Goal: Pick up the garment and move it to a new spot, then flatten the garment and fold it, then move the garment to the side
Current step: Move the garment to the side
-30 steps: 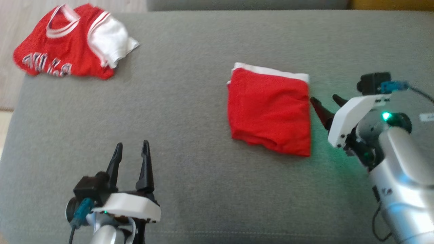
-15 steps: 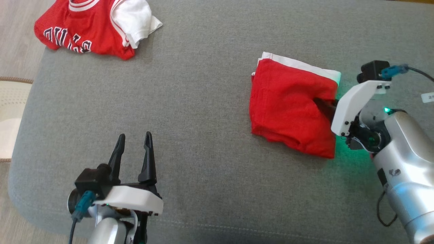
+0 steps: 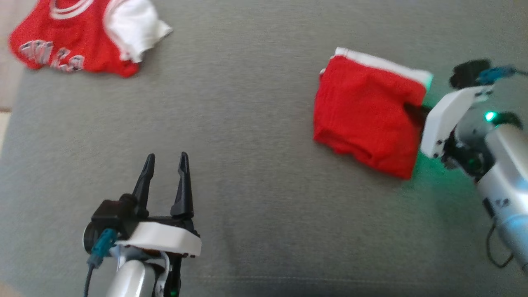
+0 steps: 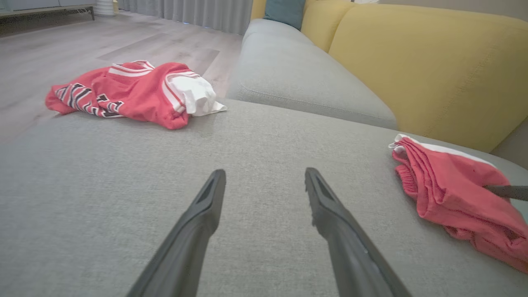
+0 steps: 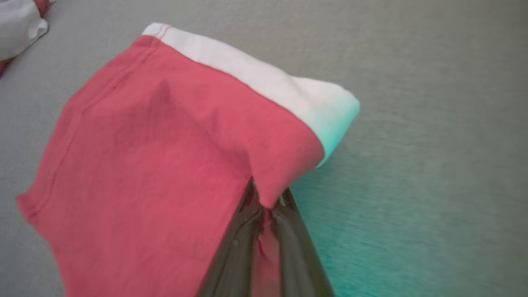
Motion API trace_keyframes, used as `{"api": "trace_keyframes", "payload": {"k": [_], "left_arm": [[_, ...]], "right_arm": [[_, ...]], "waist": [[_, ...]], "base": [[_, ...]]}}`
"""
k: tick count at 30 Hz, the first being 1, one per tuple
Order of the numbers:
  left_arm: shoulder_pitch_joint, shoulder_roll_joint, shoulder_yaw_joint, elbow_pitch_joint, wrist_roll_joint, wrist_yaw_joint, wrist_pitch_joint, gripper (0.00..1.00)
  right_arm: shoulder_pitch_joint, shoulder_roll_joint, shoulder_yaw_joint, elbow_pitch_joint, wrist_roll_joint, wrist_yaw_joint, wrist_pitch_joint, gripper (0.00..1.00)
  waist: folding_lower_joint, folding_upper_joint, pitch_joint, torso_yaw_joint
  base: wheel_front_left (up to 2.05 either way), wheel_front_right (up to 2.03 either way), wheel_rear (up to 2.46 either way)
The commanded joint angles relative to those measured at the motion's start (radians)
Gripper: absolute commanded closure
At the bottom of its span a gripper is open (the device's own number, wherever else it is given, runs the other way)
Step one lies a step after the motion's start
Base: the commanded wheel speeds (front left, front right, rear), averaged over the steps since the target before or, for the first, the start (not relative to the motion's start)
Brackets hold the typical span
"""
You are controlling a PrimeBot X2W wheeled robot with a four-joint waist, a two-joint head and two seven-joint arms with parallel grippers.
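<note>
Folded red garment [image 3: 367,119] on grey cushion [image 3: 255,144], right hand [image 5: 266,202] pinching its edge, left hand [image 3: 166,159] spread, well apart

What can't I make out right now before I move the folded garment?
Head view: tips of the right end effector hidden under the edge of the folded garment.
Right wrist view: how many layers are pinched, covered by draped cloth.
Head view: jersey lettering blurred, its top cut off.
</note>
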Motion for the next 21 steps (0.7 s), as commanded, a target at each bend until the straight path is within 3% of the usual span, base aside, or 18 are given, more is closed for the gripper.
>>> {"api": "trace_keyframes", "payload": {"k": [1,7,14,21], "left_arm": [[-0.044,-0.001,0.016,-0.041,0.016,-0.010,-0.012,0.00],[-0.064,-0.001,-0.002,-0.054,0.049,-0.032,-0.012,0.00],[-0.092,0.017,-0.015,-0.045,0.082,-0.052,-0.012,0.00],[-0.105,0.042,-0.014,-0.054,0.094,-0.049,-0.003,0.00]], "right_arm": [[-0.041,-0.039,0.011,-0.040,0.006,-0.001,-0.021,1.00],[-0.075,-0.069,0.020,-0.056,0.006,-0.001,-0.047,1.00],[-0.102,-0.039,0.020,-0.047,0.004,-0.001,-0.096,1.00],[-0.114,-0.025,0.017,-0.019,0.003,-0.001,-0.146,1.00]], "waist": [[-0.0001,0.0000,0.013,-0.057],[-0.0001,0.0000,0.050,-0.208],[-0.0001,0.0000,0.097,-0.379],[-0.0001,0.0000,0.120,-0.463]], "base": [[0.00,0.00,0.00],[0.00,0.00,0.00],[0.00,0.00,0.00],[0.00,0.00,0.00]]}}
